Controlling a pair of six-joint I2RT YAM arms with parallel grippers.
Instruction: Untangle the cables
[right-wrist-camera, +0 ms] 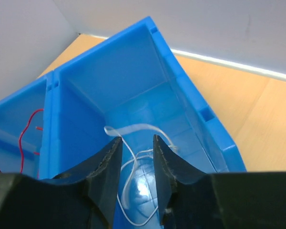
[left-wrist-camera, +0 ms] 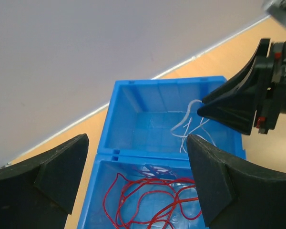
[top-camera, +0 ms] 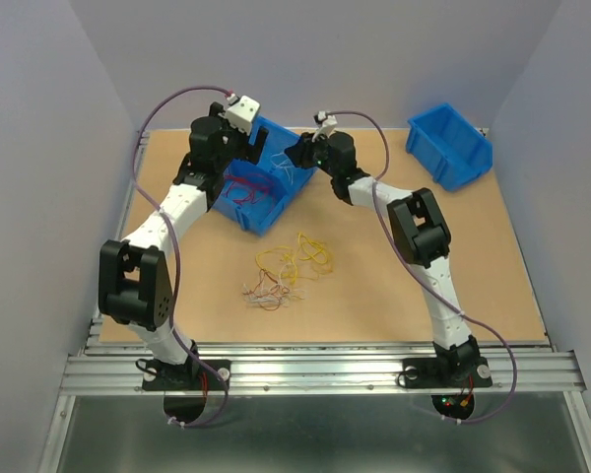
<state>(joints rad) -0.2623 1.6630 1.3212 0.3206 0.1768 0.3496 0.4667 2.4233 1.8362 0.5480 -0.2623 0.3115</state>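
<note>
**Desk:** What's on your left?

**Operator:** My left gripper [left-wrist-camera: 138, 143] hangs over the near blue bin [left-wrist-camera: 91, 205]. Its fingers are spread wide with nothing between them. The red cables [left-wrist-camera: 148, 200] lie looped on that bin's floor, below the fingers and clear of them.

**Desk:** And mid-table?

**Operator:** From the top camera I see the loose cables [top-camera: 286, 268] heaped on the table [top-camera: 394, 296] between my two arms. There are yellow loops toward the back and a mixed reddish and pale tangle nearer me. Neither gripper is near them.

**Desk:** The right side?

**Operator:** My right gripper [right-wrist-camera: 137, 140] reaches sideways into the far blue bin [right-wrist-camera: 109, 81], which touches the near one. Its fingers are parted by a narrow gap, and a strand of the white cables [right-wrist-camera: 133, 125] runs through it. The gap is wider than the strand, so I have nothing clamped. A third blue bin [top-camera: 451, 146] sits well apart at the back right.
</note>
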